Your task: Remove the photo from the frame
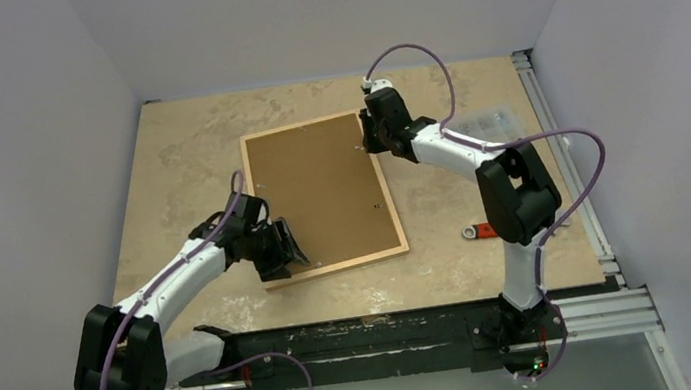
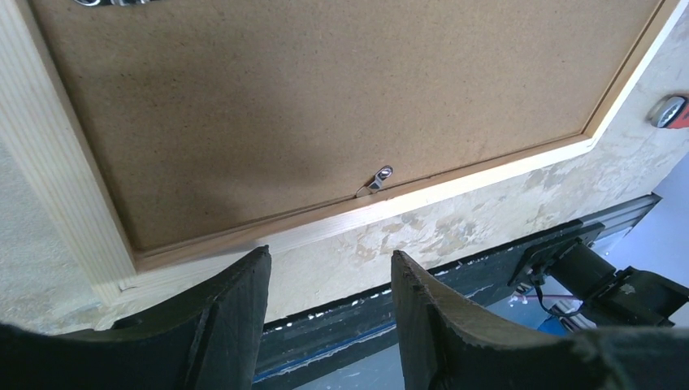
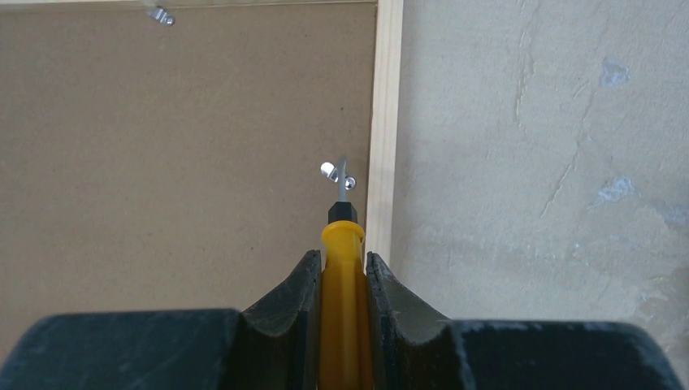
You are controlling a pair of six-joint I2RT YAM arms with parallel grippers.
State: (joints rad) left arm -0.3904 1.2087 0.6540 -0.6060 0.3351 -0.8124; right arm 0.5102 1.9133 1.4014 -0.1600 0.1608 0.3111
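Unfastening step: right gripper pinches screwdriver at clip on frame, left gripper spread; next, swivel clip clear.

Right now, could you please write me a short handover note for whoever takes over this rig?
Left gripper: open, holding nothing, at the frame, by its near rail.
Right gripper: shut on a yellow screwdriver, tip at a clip beside the rail.
The frame lies face down on the table with the board in it. The photo is not visible, presumably underneath.
Done: nothing is out yet.
Left: turn the clips aside, lift the board, take out the photo.
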